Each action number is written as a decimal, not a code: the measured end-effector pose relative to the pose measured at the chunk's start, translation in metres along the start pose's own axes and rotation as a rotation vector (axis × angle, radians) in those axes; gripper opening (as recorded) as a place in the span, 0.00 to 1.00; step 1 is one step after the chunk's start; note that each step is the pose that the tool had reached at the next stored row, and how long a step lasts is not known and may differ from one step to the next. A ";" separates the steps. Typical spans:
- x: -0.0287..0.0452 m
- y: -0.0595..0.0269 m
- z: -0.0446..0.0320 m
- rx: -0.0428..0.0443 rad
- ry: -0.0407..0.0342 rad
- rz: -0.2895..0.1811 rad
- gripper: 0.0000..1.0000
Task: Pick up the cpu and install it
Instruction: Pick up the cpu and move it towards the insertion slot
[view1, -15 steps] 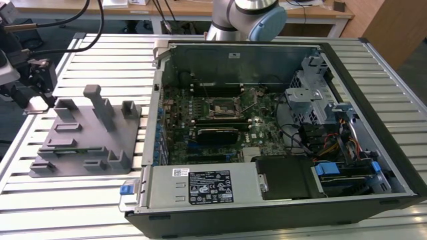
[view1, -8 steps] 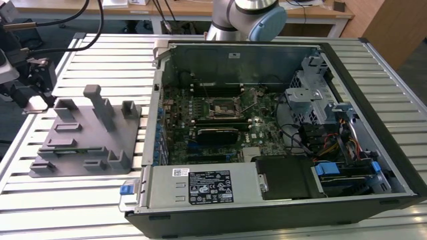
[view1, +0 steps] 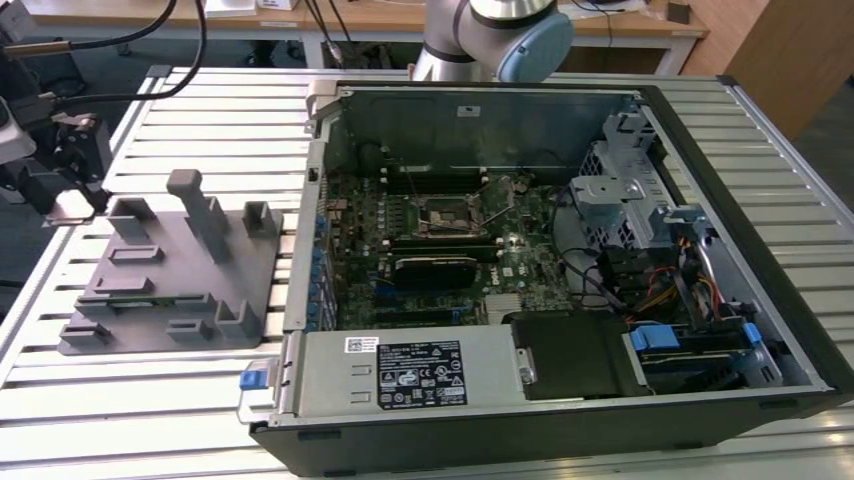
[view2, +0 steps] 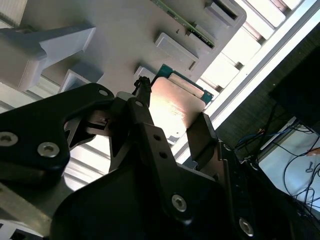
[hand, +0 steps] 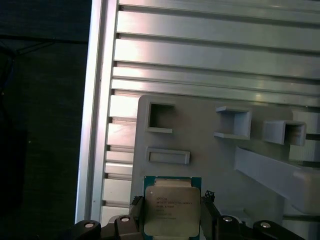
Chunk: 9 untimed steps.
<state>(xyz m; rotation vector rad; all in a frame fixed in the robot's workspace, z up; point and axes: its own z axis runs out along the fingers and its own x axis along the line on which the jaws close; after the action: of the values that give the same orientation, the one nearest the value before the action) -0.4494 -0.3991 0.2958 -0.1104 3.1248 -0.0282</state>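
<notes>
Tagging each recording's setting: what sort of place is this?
Likely a robotics lab bench for PC assembly: a slatted metal table carries an open computer case and a grey fixture, desks stand behind, and the gripper holds a cpu.

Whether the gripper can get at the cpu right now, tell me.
Probably yes: the gripper is right at the cpu, at the grey fixture's edge, with nothing between them.
</notes>
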 end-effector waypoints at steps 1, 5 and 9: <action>0.0000 0.0000 -0.0005 0.0001 0.0000 0.000 0.54; 0.0000 0.0000 -0.0022 0.0006 -0.0001 0.000 0.54; -0.0001 0.0000 -0.0038 0.0012 0.0000 0.000 0.54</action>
<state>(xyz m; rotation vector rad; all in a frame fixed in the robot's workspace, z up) -0.4494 -0.3991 0.2995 -0.1104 3.1247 -0.0301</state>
